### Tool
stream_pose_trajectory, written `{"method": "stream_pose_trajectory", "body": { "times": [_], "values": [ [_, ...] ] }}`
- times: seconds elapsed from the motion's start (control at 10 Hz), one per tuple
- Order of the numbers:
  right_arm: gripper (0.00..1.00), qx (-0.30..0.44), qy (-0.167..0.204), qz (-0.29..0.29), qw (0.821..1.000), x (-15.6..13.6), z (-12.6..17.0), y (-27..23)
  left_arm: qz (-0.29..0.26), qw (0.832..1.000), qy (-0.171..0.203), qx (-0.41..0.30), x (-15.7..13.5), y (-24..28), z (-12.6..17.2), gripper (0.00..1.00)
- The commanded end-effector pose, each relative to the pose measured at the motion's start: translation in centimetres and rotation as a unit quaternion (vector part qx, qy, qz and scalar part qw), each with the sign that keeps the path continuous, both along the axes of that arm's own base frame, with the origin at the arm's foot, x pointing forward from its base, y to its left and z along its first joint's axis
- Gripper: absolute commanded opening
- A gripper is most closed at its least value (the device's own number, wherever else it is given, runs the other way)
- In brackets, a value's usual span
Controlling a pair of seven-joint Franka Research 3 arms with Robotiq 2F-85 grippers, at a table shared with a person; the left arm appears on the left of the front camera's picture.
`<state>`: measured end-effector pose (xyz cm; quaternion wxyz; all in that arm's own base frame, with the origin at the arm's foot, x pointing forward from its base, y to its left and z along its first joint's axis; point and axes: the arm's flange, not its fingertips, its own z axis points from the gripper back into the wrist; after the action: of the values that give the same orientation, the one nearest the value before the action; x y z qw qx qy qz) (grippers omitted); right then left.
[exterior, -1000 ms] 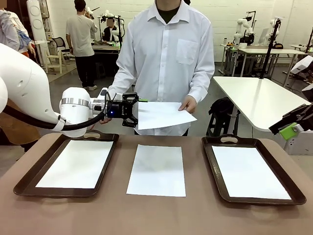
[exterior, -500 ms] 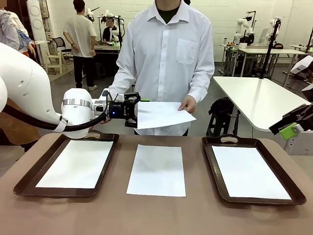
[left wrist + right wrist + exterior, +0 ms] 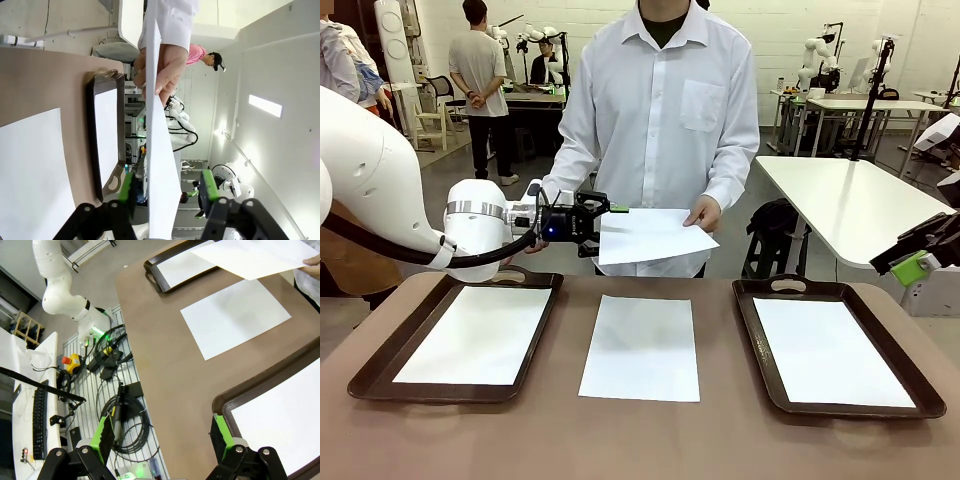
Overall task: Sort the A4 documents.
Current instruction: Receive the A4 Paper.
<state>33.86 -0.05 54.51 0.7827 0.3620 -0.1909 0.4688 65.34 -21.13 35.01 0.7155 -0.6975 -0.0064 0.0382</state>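
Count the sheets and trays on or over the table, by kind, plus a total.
Sheets: 4 (held sheet, middle sheet, left-tray sheet, right-tray sheet)
Trays: 2 (left tray, right tray)
Total: 6

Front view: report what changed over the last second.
The left end effector narrowed its jaws around the edge of the offered sheet in the person's hand, pads not yet touching it. The right end effector stayed open; the table sheet, left-tray sheet and right-tray sheet stayed put.
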Motion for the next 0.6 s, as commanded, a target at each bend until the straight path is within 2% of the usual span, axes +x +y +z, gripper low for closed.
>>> {"method": "stream_pose_trajectory", "body": {
  "times": [0.0, 0.1, 0.4, 0.5],
  "values": [
    [1.00, 0.004, -0.001, 0.002, 1.000, -0.01, -0.02, 0.02, 0.011, 1.000, -0.009, 0.007, -0.66, 0.33, -0.02, 0.48],
    [1.00, 0.004, -0.001, 0.002, 1.000, -0.01, -0.02, 0.02, 0.012, 1.000, -0.010, 0.009, -0.65, 0.39, -0.03, 0.42],
    [1.00, 0.004, -0.001, 0.002, 1.000, -0.01, -0.02, 0.02, 0.013, 1.000, -0.011, 0.008, -0.61, 0.48, -0.08, 0.12],
    [1.00, 0.004, -0.001, 0.002, 1.000, -0.01, -0.02, 0.02, 0.014, 1.000, -0.016, 0.013, -0.60, 0.46, -0.03, 0.06]
  ]
}}
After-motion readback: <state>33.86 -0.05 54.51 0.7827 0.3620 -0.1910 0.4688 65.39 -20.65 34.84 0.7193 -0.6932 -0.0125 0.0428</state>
